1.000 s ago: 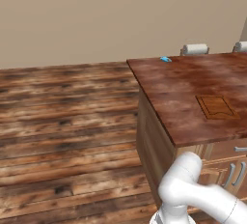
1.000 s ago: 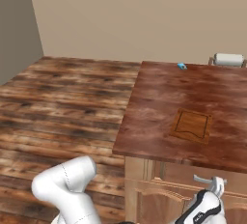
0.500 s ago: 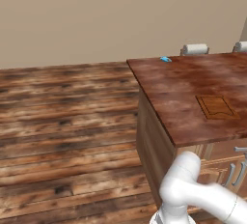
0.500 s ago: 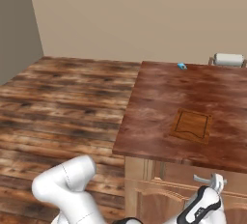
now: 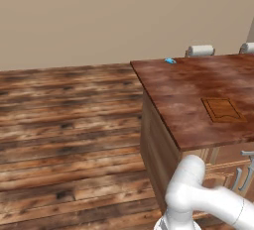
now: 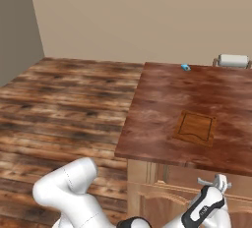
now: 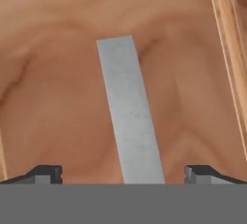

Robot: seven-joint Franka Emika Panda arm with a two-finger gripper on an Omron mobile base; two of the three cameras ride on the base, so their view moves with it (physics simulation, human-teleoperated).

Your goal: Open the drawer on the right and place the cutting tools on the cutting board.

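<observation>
Now my gripper (image 7: 123,175), jaws wide apart, faces the drawer (image 7: 58,97) handle (image 7: 129,117) at frame centre; drawer unopened, cutting board (image 6: 196,128) bare at centre right of the surface (image 6: 162,99).

It was a kitchen: a wood counter (image 6: 162,104) over cabinets (image 5: 154,154) (board (image 6: 196,128) at its 3 o'clock), plank floor (image 5: 64,125).

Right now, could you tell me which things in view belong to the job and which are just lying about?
Job:
drawer front
its grey handle
cutting board
gripper, jaws open either side of the handle

Lying about:
small blue object
white rolls
</observation>
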